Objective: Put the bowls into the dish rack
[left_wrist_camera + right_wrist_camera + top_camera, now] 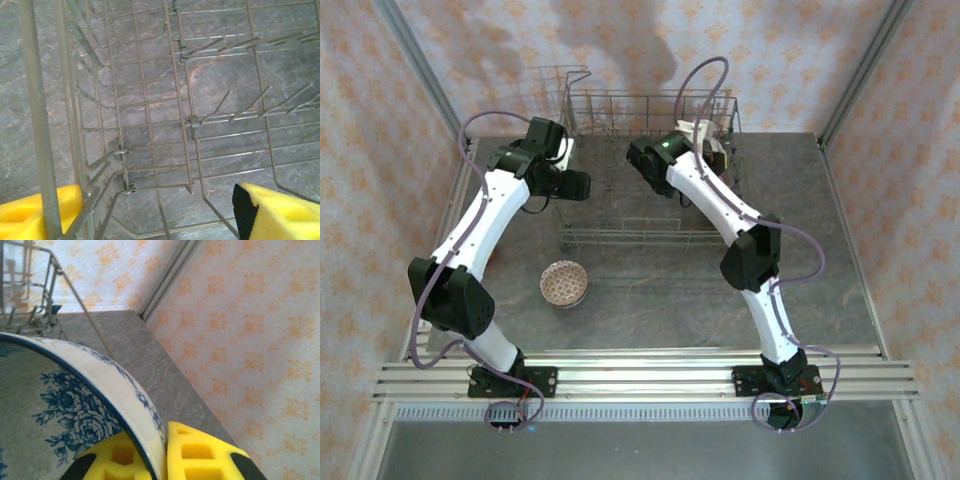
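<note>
Along the near edge, a ribbed aluminium rail [650, 365] carries both arm bases on the grey, marble-veined worktop [650, 305]. Just beyond it a patterned bowl [564, 282] sits upright on the bare surface, close before the dish rack [620, 236]. Over the rack's left part the left pincer [155, 215] hangs with its yellow fingers spread wide, empty. Toward the rack's far right end the right pincer [157, 455] is clamped on the rim of a blue-flowered bowl [75, 405]. Behind, wallpaper [770, 50] with orange motifs rises between metal frame posts [855, 70].
</note>
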Action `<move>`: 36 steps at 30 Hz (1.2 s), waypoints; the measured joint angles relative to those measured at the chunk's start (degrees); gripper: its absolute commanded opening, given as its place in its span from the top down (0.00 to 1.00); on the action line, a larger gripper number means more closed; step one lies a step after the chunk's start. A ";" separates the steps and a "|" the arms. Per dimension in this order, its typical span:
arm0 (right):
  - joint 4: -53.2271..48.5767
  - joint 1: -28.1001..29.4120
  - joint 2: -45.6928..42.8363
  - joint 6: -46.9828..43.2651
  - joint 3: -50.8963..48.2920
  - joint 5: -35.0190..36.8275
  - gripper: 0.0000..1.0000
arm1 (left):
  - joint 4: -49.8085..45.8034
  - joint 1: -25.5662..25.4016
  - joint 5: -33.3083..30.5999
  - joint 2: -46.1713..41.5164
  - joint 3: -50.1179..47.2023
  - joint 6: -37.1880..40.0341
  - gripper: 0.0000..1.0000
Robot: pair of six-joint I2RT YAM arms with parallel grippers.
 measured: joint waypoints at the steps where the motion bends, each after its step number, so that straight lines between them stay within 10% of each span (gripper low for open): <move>1: 0.00 -0.39 -0.63 -0.04 -0.37 0.46 1.00 | 0.00 -0.61 0.15 -0.20 -0.17 -0.02 0.23; 36: -0.04 -6.75 1.49 -1.66 -8.17 10.36 0.99 | 6.16 -7.30 1.44 -11.61 -5.92 -6.27 0.22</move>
